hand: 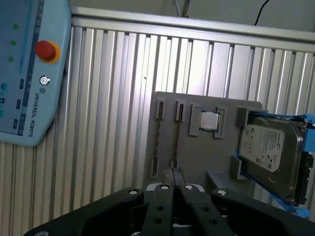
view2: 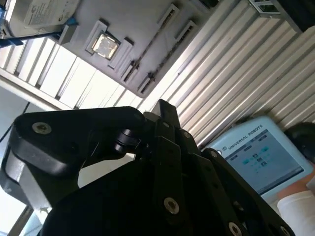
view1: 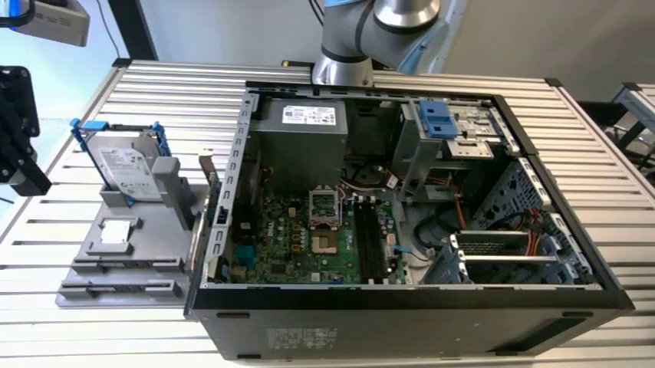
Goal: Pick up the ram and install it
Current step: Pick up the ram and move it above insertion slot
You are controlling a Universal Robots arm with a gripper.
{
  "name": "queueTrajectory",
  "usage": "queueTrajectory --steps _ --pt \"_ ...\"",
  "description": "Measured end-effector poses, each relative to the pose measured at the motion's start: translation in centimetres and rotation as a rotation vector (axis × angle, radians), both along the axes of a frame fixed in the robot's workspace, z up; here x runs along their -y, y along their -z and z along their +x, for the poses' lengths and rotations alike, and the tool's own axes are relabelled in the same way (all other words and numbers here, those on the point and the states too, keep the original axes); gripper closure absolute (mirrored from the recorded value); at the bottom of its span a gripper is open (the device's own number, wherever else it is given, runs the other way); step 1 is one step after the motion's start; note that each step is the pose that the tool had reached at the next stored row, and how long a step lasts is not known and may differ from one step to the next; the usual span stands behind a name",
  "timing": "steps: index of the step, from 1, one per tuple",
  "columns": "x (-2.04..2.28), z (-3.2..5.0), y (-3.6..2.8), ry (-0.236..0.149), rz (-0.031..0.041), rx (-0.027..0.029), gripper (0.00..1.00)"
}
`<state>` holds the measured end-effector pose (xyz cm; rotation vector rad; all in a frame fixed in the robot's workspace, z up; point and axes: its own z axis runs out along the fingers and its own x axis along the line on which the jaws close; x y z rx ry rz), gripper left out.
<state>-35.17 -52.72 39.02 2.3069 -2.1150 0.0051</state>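
Two ram sticks (hand: 176,137) stand edge-on as thin dark bars in the slots of a grey fixture (hand: 197,152) on the slatted table. The second wrist view shows them as slim bars (view2: 147,49) on the same fixture (view2: 133,19). My gripper (hand: 172,173) hangs well above the table, short of the fixture, fingertips together with nothing between them. Its black body (view2: 162,162) takes up much of the second wrist view. In the exterior view the fixture (view1: 133,253) lies on the exterior view's left of the open computer case, whose black motherboard slots (view1: 370,241) are bare.
A silver hard drive in a blue frame (hand: 270,147) and a small square chip (hand: 209,121) share the fixture. A light-blue teach pendant (hand: 29,69) lies on the table, a person's sleeve (view2: 298,204) beside it. My black gripper hangs at the exterior view's left edge.
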Motion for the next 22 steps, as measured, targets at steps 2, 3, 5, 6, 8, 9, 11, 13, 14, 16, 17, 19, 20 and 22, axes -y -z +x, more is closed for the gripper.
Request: queueTrajectory --steps 2,3,5,6,8,9,11,13,14,16,17,19,20,22 --pt "0.01 0.00 0.06 0.022 -0.0081 0.0055 1.00" --pt "0.01 0.00 0.07 0.036 -0.0085 0.0058 1.00" --pt "0.00 0.00 0.10 0.070 -0.0087 0.0059 1.00" --pt "0.00 0.00 0.10 0.085 -0.0088 0.0063 1.00" --pt "-0.01 0.00 0.10 0.109 -0.0088 0.0091 1.00" --pt "-0.02 -0.01 0.10 0.116 -0.0085 0.0138 1.00" --pt "-0.01 0.00 0.12 0.118 -0.0083 0.0151 1.00" --pt "-0.01 0.00 0.12 0.118 -0.0083 0.0152 1.00" --pt "-0.01 0.00 0.12 0.118 -0.0081 0.0152 1.00" --pt "-0.02 0.00 0.11 0.118 -0.0080 0.0150 1.00" --pt "-0.01 0.00 0.12 0.118 -0.0078 0.0152 1.00" --pt "-0.01 0.00 0.13 0.118 -0.0077 0.0152 1.00" --pt "-0.01 -0.01 0.12 0.118 -0.0077 0.0152 1.00" --pt "-0.01 0.00 0.12 0.118 -0.0077 0.0152 1.00"
